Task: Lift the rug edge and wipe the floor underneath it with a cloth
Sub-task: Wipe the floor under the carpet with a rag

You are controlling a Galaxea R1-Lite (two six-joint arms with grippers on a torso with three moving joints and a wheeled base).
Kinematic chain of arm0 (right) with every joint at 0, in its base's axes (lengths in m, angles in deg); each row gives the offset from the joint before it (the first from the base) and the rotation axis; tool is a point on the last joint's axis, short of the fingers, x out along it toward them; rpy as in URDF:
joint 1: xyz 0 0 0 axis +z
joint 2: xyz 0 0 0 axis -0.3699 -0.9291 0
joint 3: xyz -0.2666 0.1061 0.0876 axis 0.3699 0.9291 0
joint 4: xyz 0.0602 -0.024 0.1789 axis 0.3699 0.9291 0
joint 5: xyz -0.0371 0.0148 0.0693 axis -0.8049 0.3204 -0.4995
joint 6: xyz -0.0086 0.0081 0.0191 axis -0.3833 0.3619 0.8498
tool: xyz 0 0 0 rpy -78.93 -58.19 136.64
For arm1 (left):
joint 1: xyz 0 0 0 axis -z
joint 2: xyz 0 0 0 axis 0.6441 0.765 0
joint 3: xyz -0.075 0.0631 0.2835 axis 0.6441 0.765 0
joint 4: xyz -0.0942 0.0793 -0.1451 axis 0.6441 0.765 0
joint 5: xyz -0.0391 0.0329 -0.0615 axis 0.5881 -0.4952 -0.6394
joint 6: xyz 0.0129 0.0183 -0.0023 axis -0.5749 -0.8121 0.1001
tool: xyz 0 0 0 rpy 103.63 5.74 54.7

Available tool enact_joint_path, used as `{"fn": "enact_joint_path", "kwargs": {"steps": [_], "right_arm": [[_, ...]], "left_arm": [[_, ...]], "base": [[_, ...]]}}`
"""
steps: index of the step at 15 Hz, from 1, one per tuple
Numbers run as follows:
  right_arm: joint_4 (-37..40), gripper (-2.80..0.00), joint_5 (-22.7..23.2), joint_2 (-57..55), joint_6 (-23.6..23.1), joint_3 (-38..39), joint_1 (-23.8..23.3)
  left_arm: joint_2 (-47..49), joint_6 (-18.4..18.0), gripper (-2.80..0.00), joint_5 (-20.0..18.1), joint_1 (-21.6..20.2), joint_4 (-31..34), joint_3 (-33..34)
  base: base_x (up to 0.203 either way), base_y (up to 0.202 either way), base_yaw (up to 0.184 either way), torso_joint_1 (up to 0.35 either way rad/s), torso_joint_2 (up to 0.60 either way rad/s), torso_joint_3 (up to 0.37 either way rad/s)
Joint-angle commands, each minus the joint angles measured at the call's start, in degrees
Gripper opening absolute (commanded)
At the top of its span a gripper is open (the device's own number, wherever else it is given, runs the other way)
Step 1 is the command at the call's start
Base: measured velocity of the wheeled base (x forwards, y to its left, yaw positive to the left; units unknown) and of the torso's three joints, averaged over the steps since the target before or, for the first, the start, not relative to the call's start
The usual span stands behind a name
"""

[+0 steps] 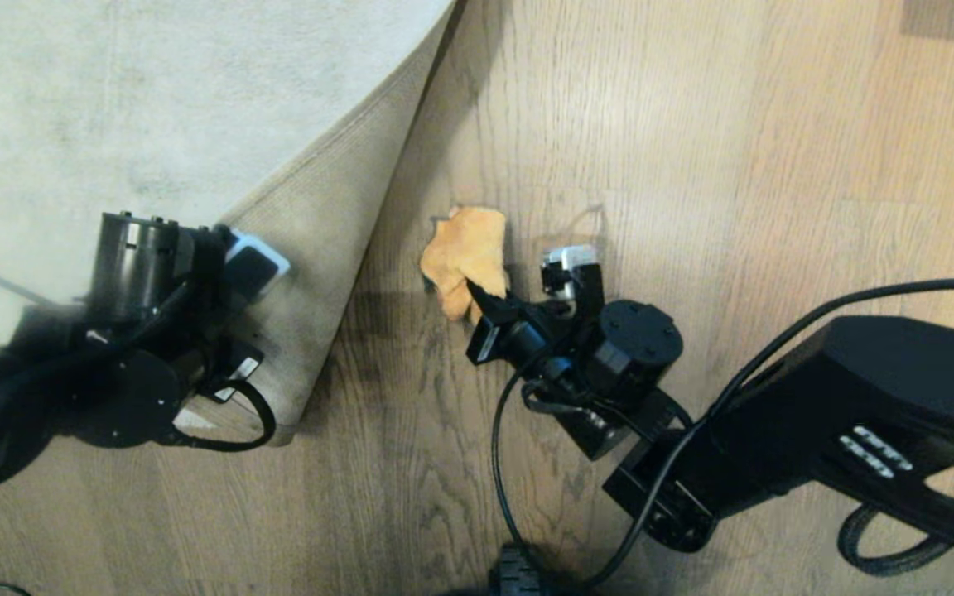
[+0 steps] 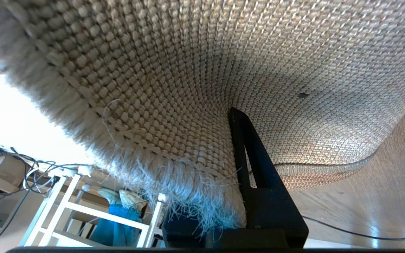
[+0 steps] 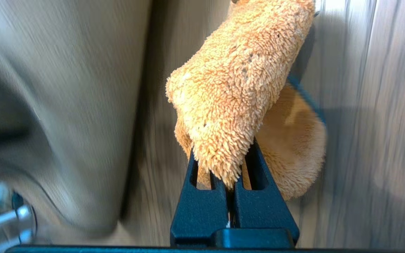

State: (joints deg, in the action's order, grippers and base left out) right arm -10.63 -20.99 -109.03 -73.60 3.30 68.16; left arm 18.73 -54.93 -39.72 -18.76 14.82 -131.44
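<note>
The pale grey rug (image 1: 154, 99) has its corner folded up, so the beige woven backing of the rug edge (image 1: 336, 248) faces me. My left gripper (image 1: 233, 364) is shut on that edge and holds it off the floor (image 1: 692, 165). In the left wrist view one black finger (image 2: 248, 158) presses on the backing (image 2: 188, 70); the other finger is hidden behind the fringe. Just right of the lifted edge, my right gripper (image 1: 477, 302) is shut on the orange fuzzy cloth (image 1: 464, 257), which lies low over the bare planks. The cloth (image 3: 237, 77) bunches out past the closed fingers (image 3: 202, 196).
A black cable (image 1: 498, 447) loops from the right arm across the planks near me. A dark patch (image 1: 953, 16) sits at the far right corner. The left wrist view shows a white rack (image 2: 65, 211) beyond the rug and a thin cable (image 2: 364, 233) on the floor.
</note>
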Motion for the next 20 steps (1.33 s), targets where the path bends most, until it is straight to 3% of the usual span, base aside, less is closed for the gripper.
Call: {"fn": "enact_joint_path", "kwargs": {"steps": [1,5,12,20], "right_arm": [[0.11,-2.8,0.01,3.23,-0.71,-0.99,-0.13],[0.46,-2.8,0.37,7.23,-2.12,1.3,-0.12],[-0.7,-2.8,0.31,20.54,-3.39,19.04,-0.41],[-0.18,-2.8,1.11,38.97,-8.29,42.36,-8.9]], "left_arm": [[-0.01,-0.17,-2.8,0.27,0.02,-0.04,-0.07],[-0.1,-0.17,-2.8,0.27,0.03,-0.04,-0.08],[-0.01,-0.17,-2.8,0.27,0.83,-0.04,-0.08],[0.87,-0.17,-2.8,0.27,1.2,-1.42,-0.07]], "base": [[0.0,0.0,0.0,0.0,0.0,0.0],[0.0,0.0,0.0,0.0,0.0,0.0],[0.0,0.0,0.0,0.0,0.0,0.0],[0.0,0.0,0.0,0.0,0.0,0.0]]}}
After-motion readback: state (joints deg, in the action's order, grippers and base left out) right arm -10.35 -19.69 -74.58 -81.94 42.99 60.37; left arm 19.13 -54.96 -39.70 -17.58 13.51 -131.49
